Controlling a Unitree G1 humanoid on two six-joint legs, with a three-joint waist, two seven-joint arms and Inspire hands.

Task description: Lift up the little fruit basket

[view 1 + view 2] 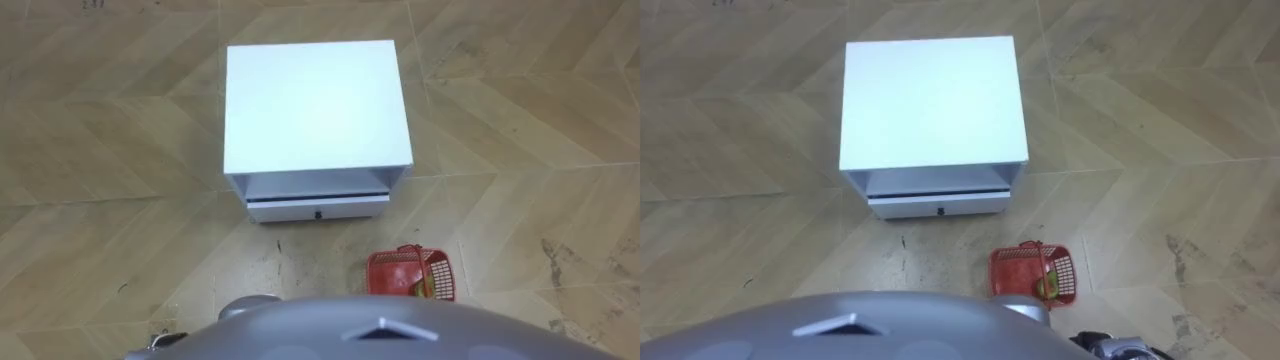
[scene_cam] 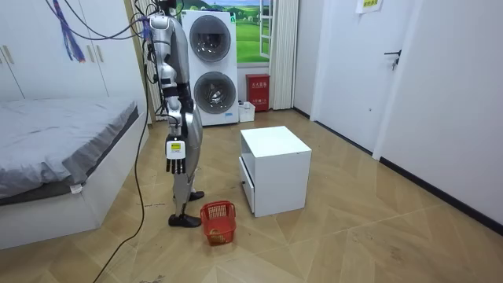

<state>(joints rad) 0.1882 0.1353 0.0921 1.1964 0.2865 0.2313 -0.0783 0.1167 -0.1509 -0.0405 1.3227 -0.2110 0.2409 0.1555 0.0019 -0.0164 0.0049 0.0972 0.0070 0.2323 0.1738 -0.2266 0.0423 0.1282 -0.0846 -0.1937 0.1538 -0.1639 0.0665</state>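
Right hand (image 2: 174,154): one hand, hanging at the robot's side level with its thigh. Its fingers point down, straight and relaxed, and it holds nothing. The robot stands upright on the wood-pattern floor (image 2: 354,236), facing the room view's right.

Fruit basket (image 2: 220,228): one, red, of open lattice plastic, with a hoop handle. It rests on the floor well below the hand and a little to the room view's right of it, touched by neither hand nor arm. It sits near the robot's forward foot. In the eye views it lies ahead of the robot and to its right.

Basket contents: one small green-yellow item (image 1: 424,286) shows through the lattice; its kind cannot be told.

Cabinet (image 2: 275,169): one, white and box-shaped, standing on the floor directly before the robot. It holds an open slot under the top and, below the slot, one slightly open drawer (image 1: 316,208); what lies inside either cannot be told. The drawer front faces the robot. The basket lies on the floor on this drawer side, near the cabinet's corner but apart from it.

Surroundings in the room view: one bed (image 2: 55,130) with grey bedding behind the robot; two front-loading laundry machines (image 2: 211,67) stacked one on the other against the far wall; one red box (image 2: 258,92) on the floor beside them.
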